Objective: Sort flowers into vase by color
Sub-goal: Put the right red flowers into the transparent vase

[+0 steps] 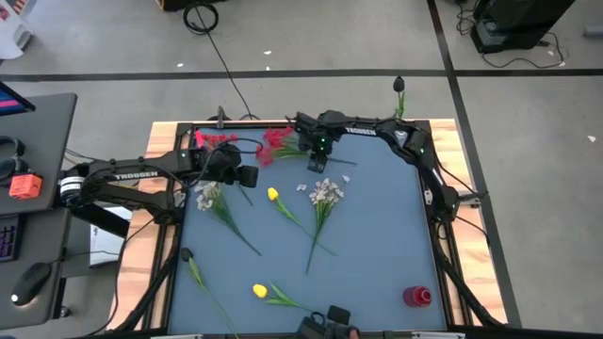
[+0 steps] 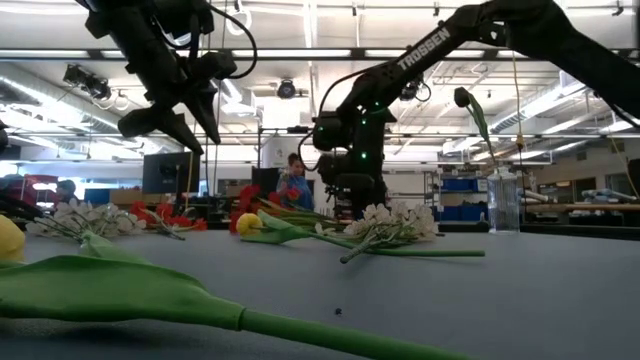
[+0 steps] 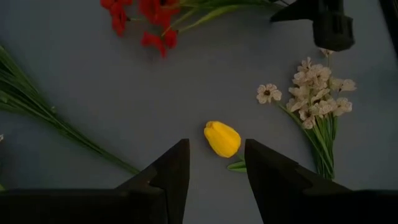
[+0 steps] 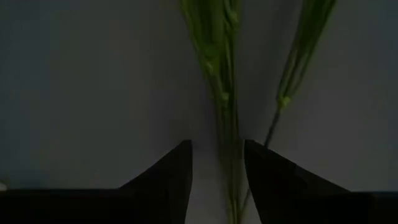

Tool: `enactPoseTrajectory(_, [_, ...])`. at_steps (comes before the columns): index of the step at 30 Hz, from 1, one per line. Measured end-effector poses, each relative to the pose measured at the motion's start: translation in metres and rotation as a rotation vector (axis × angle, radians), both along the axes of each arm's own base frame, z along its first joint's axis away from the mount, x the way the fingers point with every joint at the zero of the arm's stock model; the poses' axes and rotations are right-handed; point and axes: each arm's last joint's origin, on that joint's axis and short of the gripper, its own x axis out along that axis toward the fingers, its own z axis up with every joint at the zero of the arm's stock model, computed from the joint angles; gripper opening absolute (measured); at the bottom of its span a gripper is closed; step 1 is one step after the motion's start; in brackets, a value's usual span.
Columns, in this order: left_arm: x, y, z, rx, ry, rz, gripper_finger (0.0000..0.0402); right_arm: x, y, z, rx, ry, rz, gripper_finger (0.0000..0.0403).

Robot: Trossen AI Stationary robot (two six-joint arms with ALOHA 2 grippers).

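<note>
Flowers (image 1: 323, 196) looked light and floppy, best pinched mid-stem; right tool (image 4: 217, 163) hung released astride green stems (image 4: 217, 62), left tool (image 3: 217, 165) released above a yellow tulip (image 3: 222, 138).

The word "TROSSEN" stands in white capitals on the left arm (image 1: 132, 176), along the dark link that lies over the left edge of the surface in the high view. The same white word shows on the right arm (image 1: 363, 131) near the far edge of the surface in that view, though there it is small and hard to read. In the low view "TROSSEN" runs up the slanting link of the right arm. No other text, number or sign can be read.
</note>
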Motion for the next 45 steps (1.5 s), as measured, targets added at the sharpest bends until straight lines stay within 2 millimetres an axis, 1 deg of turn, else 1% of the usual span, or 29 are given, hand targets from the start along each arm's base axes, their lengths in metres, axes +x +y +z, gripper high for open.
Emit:
enactPoseTrajectory(3, [0.000,0.000,0.000,-0.001,-0.001,0.001,0.0160,-0.001,-0.002,-0.007,0.025,0.024,-0.005,0.0137])
enactPoseTrajectory(6, [0.000,0.000,0.000,-0.002,0.000,0.002,0.0160,-0.002,-0.003,-0.012,0.036,0.041,-0.008,0.0111])
enactPoseTrajectory(8, [0.000,0.000,0.000,-0.001,0.000,0.001,0.0160,-0.003,-0.002,-0.011,0.039,0.045,-0.008,0.0084])
enactPoseTrajectory(11, [0.000,0.000,0.000,-0.001,0.000,0.001,0.0160,-0.003,-0.001,-0.012,0.061,0.046,-0.005,0.0025])
enactPoseTrajectory(12, [0.000,0.000,0.000,-0.001,0.000,0.001,0.0160,-0.003,0.000,-0.012,0.070,0.045,-0.006,0.0014])
enactPoseTrajectory(15, [0.000,0.000,0.000,0.001,0.002,-0.003,0.0160,-0.003,0.003,-0.012,0.086,0.057,-0.034,0.0011])
enactPoseTrajectory(17, [0.000,0.000,0.000,0.003,0.002,-0.005,0.0160,-0.005,0.006,-0.009,0.107,0.075,-0.056,0.0007])
enactPoseTrajectory(20, [0.000,0.000,0.000,0.003,0.003,-0.005,0.0160,-0.009,0.012,0.001,0.147,0.075,-0.105,0.0005])
enactPoseTrajectory(22, [0.000,0.000,0.000,0.004,0.003,-0.006,0.0160,-0.010,0.014,0.014,0.149,0.039,-0.131,0.0004])
enactPoseTrajectory(26, [0.000,0.000,0.000,0.004,0.003,-0.006,0.0160,-0.014,0.017,0.056,0.124,-0.082,-0.169,0.0002])
enactPoseTrajectory(29, [0.000,0.000,0.000,0.005,0.003,-0.007,0.0160,-0.017,0.018,0.075,0.094,-0.146,-0.210,0.0002])
enactPoseTrajectory(34, [0.005,-0.001,0.004,0.026,-0.052,-0.026,0.0160,-0.023,0.030,0.121,0.045,-0.297,-0.260,0.0002])
enactPoseTrajectory(41, [0.015,-0.006,0.012,0.110,-0.145,-0.117,0.0160,-0.026,0.053,0.166,-0.054,-0.466,-0.289,0.0001])
enactPoseTrajectory(45, [0.014,-0.007,0.013,0.127,-0.146,-0.136,0.0160,-0.025,0.064,0.182,-0.083,-0.548,-0.315,0.0000])
